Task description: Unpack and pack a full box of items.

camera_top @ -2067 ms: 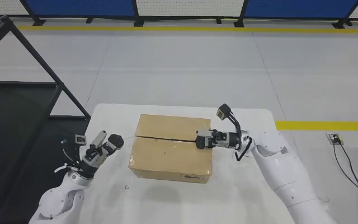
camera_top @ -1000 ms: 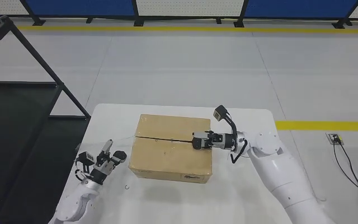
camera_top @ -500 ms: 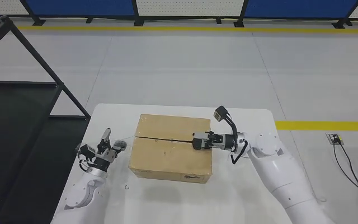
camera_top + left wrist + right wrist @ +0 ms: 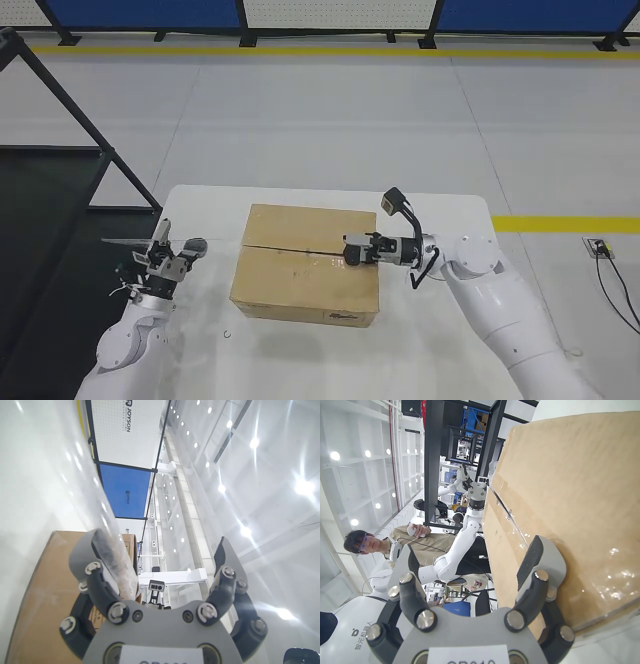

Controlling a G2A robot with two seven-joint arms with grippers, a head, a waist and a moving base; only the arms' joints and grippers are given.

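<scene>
In the top view the cardboard box (image 4: 305, 270) sits at the middle of the white table (image 4: 440, 320), its flaps still shut along the seam (image 4: 290, 249). The left gripper (image 4: 172, 250) hangs at centre left, just off the box's end, and the right gripper (image 4: 350, 250) rests on the lid right of centre. The unpacking looks barely begun, at the stage of stripping the seal. Around the table lie a pale grey floor (image 4: 330, 130), a yellow line (image 4: 300, 50) and blue panels (image 4: 140, 12) along the upper edge, and a black frame (image 4: 70, 110) at the left. In the left wrist view the left gripper's jaws are spread wide and grip nothing, though a clear strip of tape (image 4: 105, 520) clings to one finger (image 4: 105, 550) and trails away, with the box just beside it. The tape probably has to be shed first. In the right wrist view the right gripper's jaws also gape, holding nothing. One finger (image 4: 540, 560) lies flat on the lid by the seam, so the next move likely calls for working a fingertip into that slit to raise a flap.
</scene>
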